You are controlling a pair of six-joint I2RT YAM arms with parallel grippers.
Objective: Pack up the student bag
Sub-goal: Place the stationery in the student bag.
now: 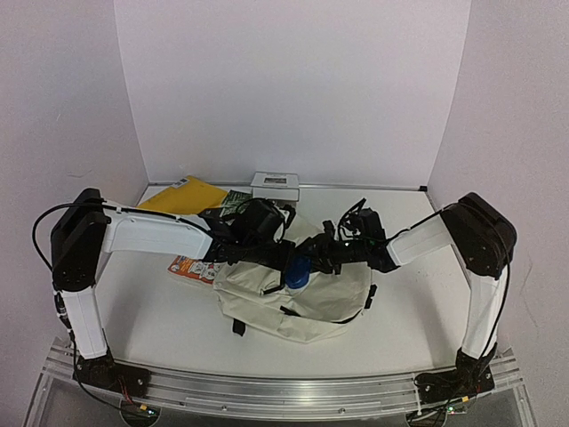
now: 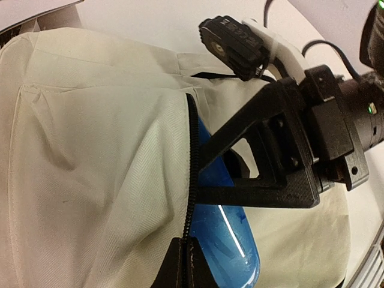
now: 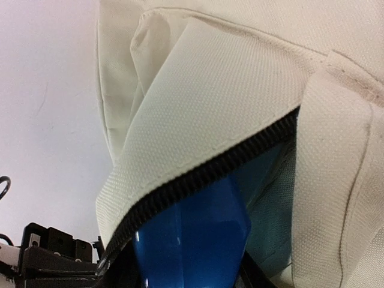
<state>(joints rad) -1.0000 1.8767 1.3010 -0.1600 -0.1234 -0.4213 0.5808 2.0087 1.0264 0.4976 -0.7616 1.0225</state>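
The cream student bag (image 1: 293,307) lies in the middle of the table, its black-zippered opening facing the arms. My left gripper (image 2: 185,264) is shut on the zipper edge (image 2: 193,162) of the opening and holds that flap up; in the top view it (image 1: 277,253) is near the bag's middle. My right gripper (image 1: 308,256) is shut on a shiny blue bottle-like object (image 3: 192,240) that sits partly inside the opening, under the zipper edge (image 3: 210,171). The blue object also shows in the left wrist view (image 2: 225,240) and in the top view (image 1: 298,271). The right fingertips are mostly hidden.
A yellow envelope (image 1: 182,196) and a white box (image 1: 275,185) lie at the back of the table. A colourful book (image 1: 191,267) lies left of the bag, partly under my left arm. White walls close in the back and sides.
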